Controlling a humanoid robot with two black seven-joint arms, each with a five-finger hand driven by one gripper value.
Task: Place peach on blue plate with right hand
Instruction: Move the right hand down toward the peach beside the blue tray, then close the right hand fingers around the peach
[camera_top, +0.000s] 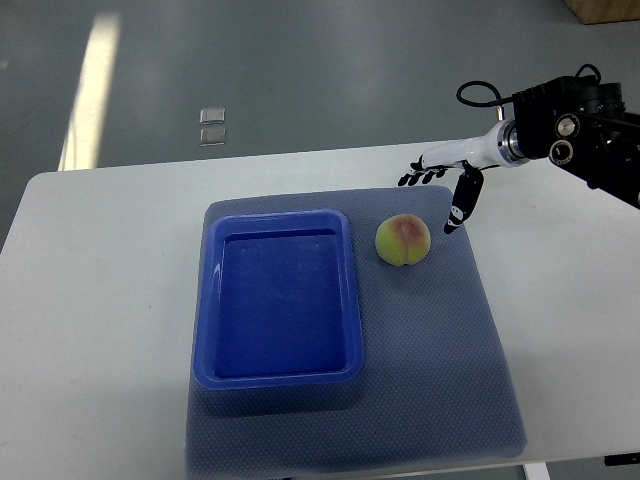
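Nearest the camera, a grey-blue mat (440, 400) covers the white bench (100, 300) and carries a blue plate (205, 300), a deep rectangular tray holding nothing. Just right of it on the mat sits the peach (403, 240). Beyond it, the right hand (445, 190) hovers with fingers spread, gripping nothing.

One peach (403, 241), on the mat toward its far right corner. One blue plate (277, 298), a rectangular tray, on the mat's left half. One blue-grey mat (430, 370), spread over the middle of the tabletop. One white table (100, 300). One robot hand (446, 188), the right, over the tabletop's far right edge.
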